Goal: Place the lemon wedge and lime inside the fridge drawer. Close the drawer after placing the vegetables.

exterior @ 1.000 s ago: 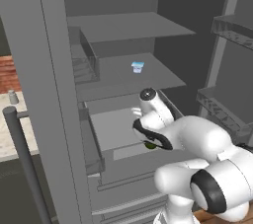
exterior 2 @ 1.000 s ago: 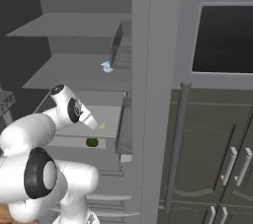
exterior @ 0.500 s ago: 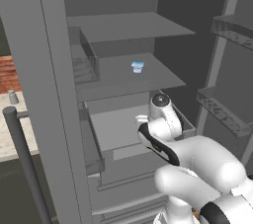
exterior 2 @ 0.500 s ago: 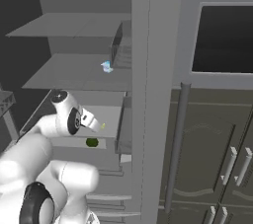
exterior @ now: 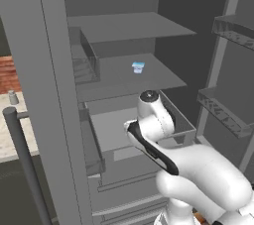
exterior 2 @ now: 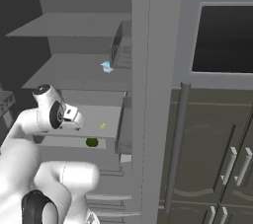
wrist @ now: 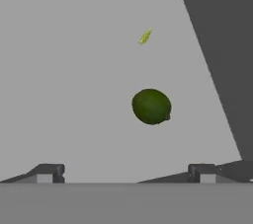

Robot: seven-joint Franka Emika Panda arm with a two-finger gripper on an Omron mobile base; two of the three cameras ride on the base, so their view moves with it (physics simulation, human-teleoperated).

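Note:
The fridge drawer point(wrist: 74, 70) stands pulled out, its grey floor spread below my hand. The lime point(wrist: 151, 106), a dark green ball, rests on that floor. Beyond it lies the lemon wedge point(wrist: 145, 36), a tiny yellow-green sliver. My gripper point(wrist: 126, 172) hovers above the drawer, open, nothing between its fingertips point(wrist: 49, 171). From the right base view the lime point(exterior 2: 92, 142) sits near the front of the drawer point(exterior 2: 74, 128), with the lemon wedge point(exterior 2: 102, 126) just behind it. In the left base view my arm covers most of the drawer point(exterior: 111, 127).
A small blue-and-white cup point(exterior: 138, 67) stands on the shelf above the drawer. The open fridge door point(exterior: 44, 95) with its bar handle point(exterior: 22, 159) is at the left, door racks point(exterior: 230, 115) at the right. Dark cabinets point(exterior 2: 217, 159) flank the fridge.
My hand has risen and drawn back from just above the lemon wedge, staying open. Lime and lemon wedge lie where they were in the drawer.

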